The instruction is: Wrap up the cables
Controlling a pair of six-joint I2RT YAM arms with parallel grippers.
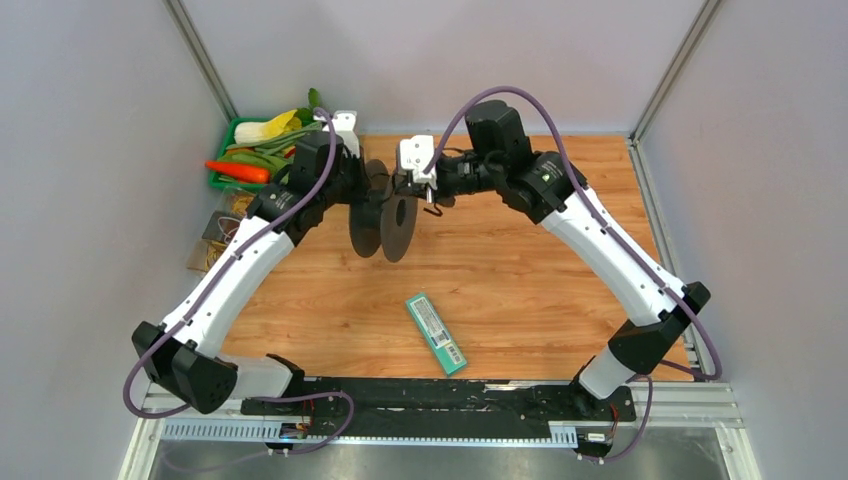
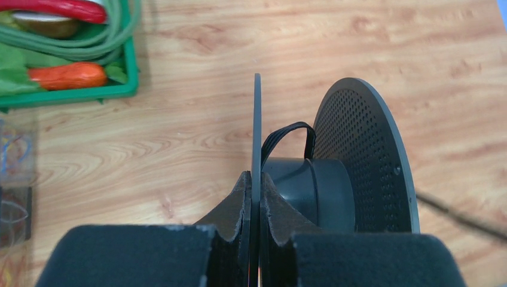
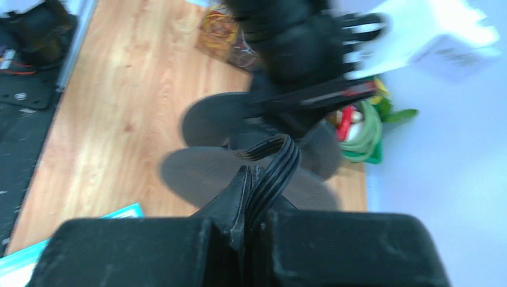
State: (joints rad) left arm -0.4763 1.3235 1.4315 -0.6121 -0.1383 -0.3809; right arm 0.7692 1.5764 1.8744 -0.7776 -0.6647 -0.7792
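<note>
Cables, a flat black band of strands, sit pinched between the tightly closed fingers of the right pincer. That wrist view is blurred, but they seem to run on to the dark grey spool, where a loop arches over the hub. Left pincer is clamped on one spool flange, discs upright, toward 11 o'clock of the wooden surface. Green tray lies at 10 o'clock, teal box near 6.
</note>
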